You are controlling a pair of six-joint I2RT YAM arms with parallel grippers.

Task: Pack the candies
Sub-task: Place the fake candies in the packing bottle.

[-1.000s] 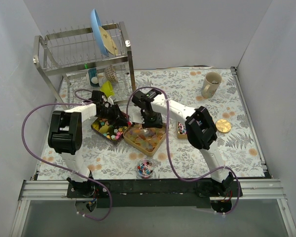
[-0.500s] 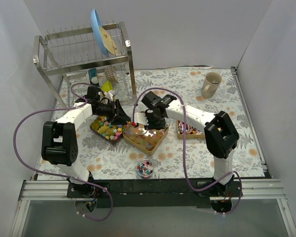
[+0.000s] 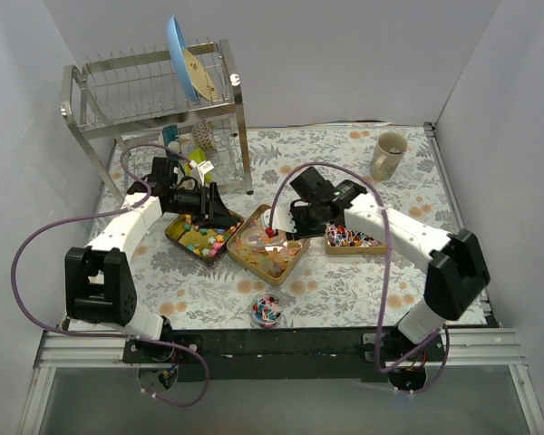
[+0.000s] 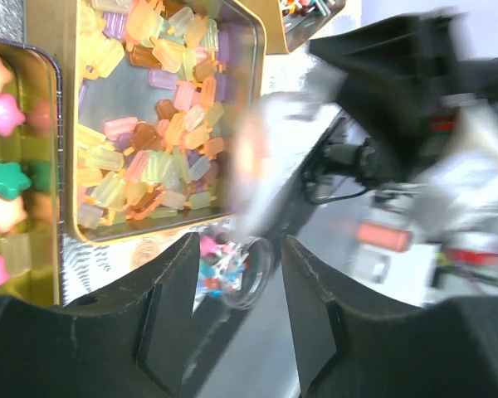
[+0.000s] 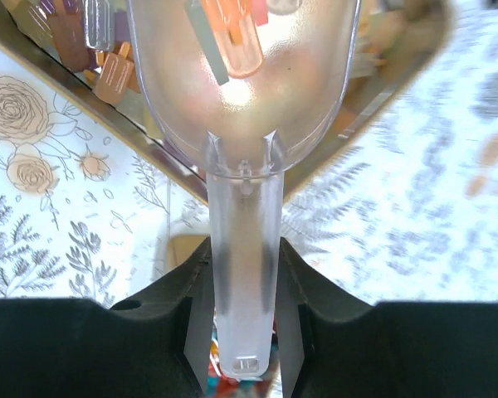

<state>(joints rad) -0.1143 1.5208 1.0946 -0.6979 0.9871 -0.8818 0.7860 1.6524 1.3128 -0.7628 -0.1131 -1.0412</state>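
Note:
Three gold tins hold the candies. The left tin (image 3: 192,237) has pastel star candies (image 4: 2,116). The middle tin (image 3: 254,258) has orange-yellow translucent pieces (image 4: 149,124). The right tin (image 3: 354,240) has red-white-blue wrapped ones. My right gripper (image 3: 296,217) (image 5: 245,249) is shut on the handle of a clear plastic scoop (image 5: 245,75). The scoop's bowl hangs over the middle tin with a couple of orange pieces (image 5: 232,33) in it. My left gripper (image 3: 213,213) (image 4: 241,249) is open and empty, high over the left tin's far edge.
A small glass dish (image 3: 267,308) of mixed candies stands near the front edge and also shows in the left wrist view (image 4: 236,269). A steel dish rack (image 3: 154,100) with a blue plate stands at the back left. A mug (image 3: 388,154) and a round gold lid (image 3: 411,231) are on the right.
The right arm has swung its elbow out to the right and the gripper has shifted slightly right, with the scoop still over the middle tin. The left arm's elbow has moved left; its gripper stays by the left tin.

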